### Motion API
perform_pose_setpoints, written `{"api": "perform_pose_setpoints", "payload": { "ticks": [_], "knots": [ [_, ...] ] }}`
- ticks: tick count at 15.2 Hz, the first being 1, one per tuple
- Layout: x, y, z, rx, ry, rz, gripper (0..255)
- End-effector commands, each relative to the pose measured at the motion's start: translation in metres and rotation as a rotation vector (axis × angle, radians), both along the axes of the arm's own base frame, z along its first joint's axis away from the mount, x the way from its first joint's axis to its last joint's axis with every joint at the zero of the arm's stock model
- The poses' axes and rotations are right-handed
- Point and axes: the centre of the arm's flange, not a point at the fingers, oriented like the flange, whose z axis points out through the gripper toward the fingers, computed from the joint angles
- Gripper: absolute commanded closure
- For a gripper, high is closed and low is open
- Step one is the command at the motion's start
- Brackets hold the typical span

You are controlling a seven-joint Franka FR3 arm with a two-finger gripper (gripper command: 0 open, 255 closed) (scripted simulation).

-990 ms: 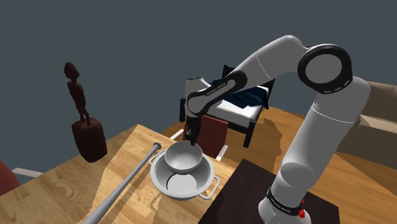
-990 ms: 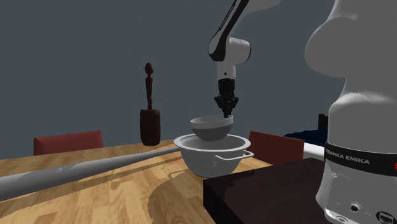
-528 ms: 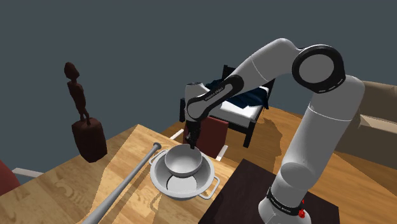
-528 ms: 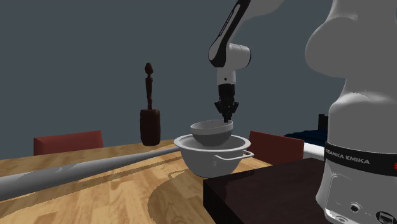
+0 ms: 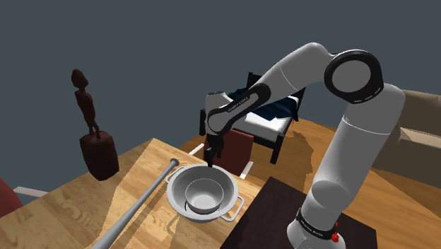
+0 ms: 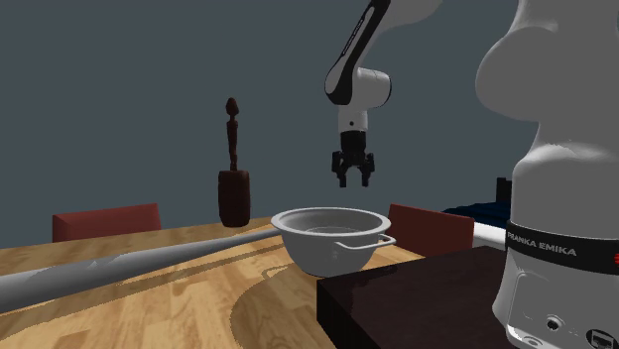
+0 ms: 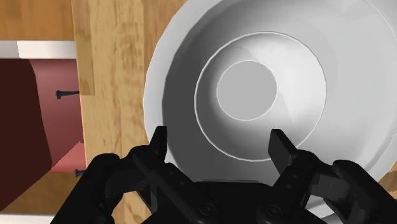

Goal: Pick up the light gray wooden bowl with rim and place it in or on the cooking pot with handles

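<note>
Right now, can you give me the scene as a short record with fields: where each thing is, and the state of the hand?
hand: open, holding nothing, above the pot
bowl: light grey, upright, inside the pot
pot: grey, standing on the table
table: wooden
bat: grey, lying on the table beside the pot
statue: dark, upright, at the shoulder view's left

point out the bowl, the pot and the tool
bowl (image 7: 246, 89), wrist view, its flat inner floor
pot (image 6: 317, 250), second exterior view, its outer wall
tool (image 6: 353, 182), second exterior view, midway between its open fingertips
</note>
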Motion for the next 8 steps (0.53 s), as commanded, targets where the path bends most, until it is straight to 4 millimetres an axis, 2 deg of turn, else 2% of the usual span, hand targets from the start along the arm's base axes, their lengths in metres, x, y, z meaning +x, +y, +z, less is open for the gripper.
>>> {"api": "perform_pose_setpoints", "payload": {
  "ticks": [1, 2, 6, 8],
  "knots": [
    [0.000, 0.000, 0.000, 0.000, 0.000, 0.000, 0],
    [0.000, 0.000, 0.000, 0.000, 0.000, 0.000, 0],
    [0.005, -0.001, 0.050, 0.000, 0.000, 0.000, 0],
    [0.005, -0.001, 0.050, 0.000, 0.000, 0.000, 0]
  ]
}}
